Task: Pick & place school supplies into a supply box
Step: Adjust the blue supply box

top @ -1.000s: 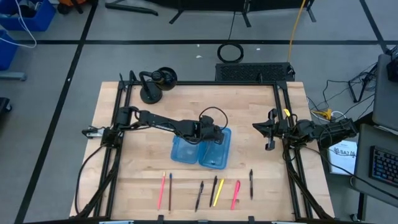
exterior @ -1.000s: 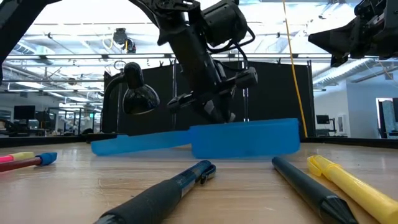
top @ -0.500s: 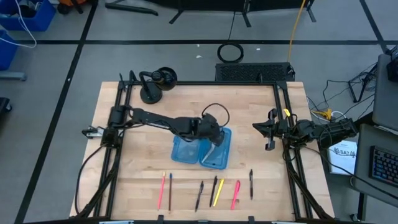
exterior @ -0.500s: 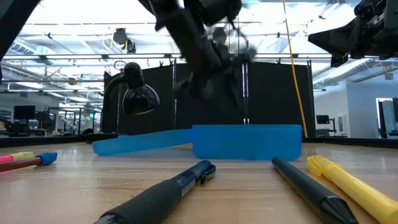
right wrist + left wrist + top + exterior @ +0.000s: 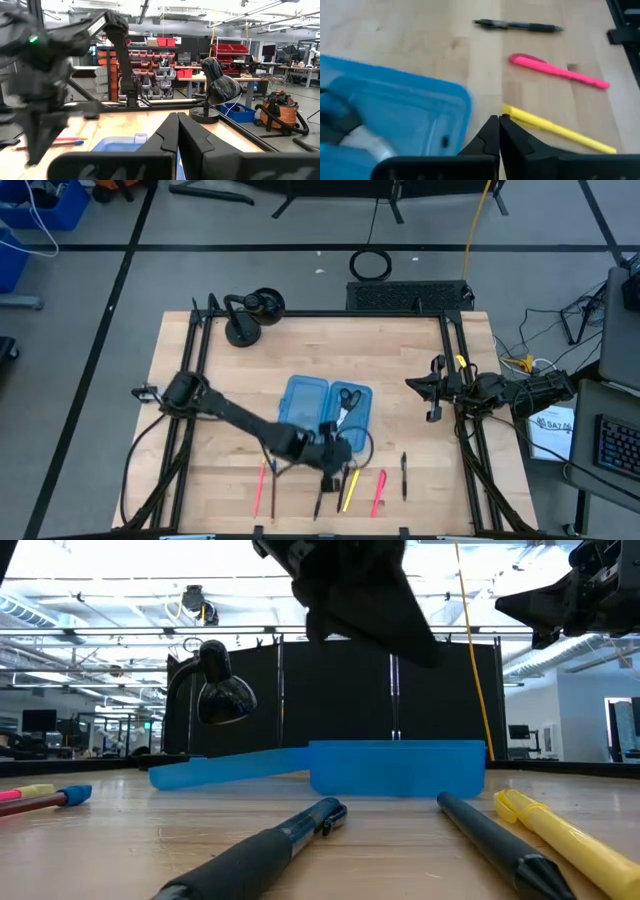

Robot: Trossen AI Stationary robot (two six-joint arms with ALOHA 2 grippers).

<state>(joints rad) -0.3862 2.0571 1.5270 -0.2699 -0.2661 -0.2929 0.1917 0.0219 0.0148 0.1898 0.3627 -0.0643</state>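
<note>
1. The supply box [image 5: 324,413] is lying open near the middle of the bench [image 5: 200,380]; the scissors [image 5: 346,402] are resting in its right half, so one item is already in.
2. The left gripper [image 5: 331,463] is hanging just in front of the box, over the row of pens at the bench's front edge; its jaws are standing pressed together and holding nothing.
3. The row is waiting: a pink pen [image 5: 260,484], a dark pen, two black pens [image 5: 320,494], a yellow pen [image 5: 351,489], a pink highlighter [image 5: 379,492] and another black pen [image 5: 403,475].
4. The yellow pen is lying just beyond the jaw tips in the left wrist view, so it looks like the next pick; the jaws will need spreading before the descent.
5. To do it well: line the jaws across the pen's barrel, close near its middle so it is not tipping, and avoid nudging its close neighbours.
6. The right gripper [image 5: 432,391] is waiting at the bench's right side, jaws closed and empty.
</note>
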